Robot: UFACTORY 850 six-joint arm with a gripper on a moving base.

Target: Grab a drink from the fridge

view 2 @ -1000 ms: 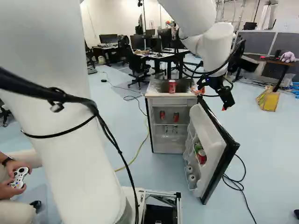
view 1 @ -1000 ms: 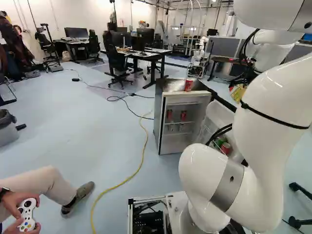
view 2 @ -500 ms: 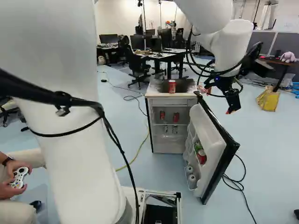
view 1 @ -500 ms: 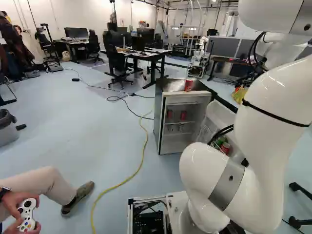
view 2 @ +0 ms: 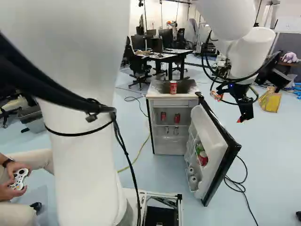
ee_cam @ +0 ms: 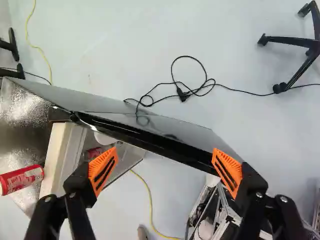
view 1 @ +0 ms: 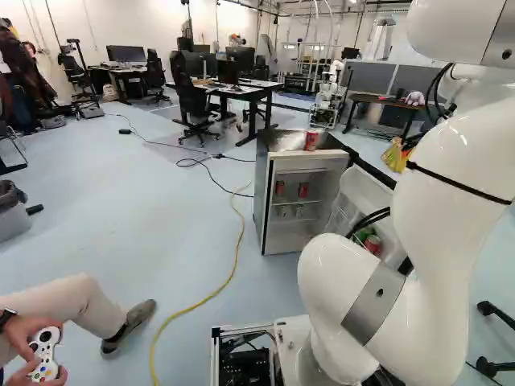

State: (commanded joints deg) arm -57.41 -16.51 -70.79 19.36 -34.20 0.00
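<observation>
My gripper (view 2: 229, 108) hangs right of the open fridge door (view 2: 217, 149) in the right base view. Seen from the wrist, the gripper (ee_cam: 165, 172) is open and empty, above the door, whose black top edge (ee_cam: 145, 142) crosses ahead of the fingers. The fridge (view 2: 170, 102) stands open. Two red cans, one (view 2: 163, 116) beside the other (view 2: 177, 118), are on an inner shelf, with silvery cans (view 1: 283, 211) lower down. A green and a red can (view 2: 203, 159) sit in the door rack. Another red can (view 2: 173, 87) stands on the fridge top.
Black cable (ee_cam: 187, 92) lies on the floor beyond the door, and a yellow cable (view 1: 233, 265) runs left of the fridge. A seated person's hands hold a controller (view 1: 46, 354) at the left. Desks and an office chair (view 1: 193, 104) stand behind; another robot (view 1: 328, 100) is farther back.
My arm has swung to the right, carrying the gripper away from the fridge body in the right base view. Fridge, door and cans have kept their places, and the base has not moved.
</observation>
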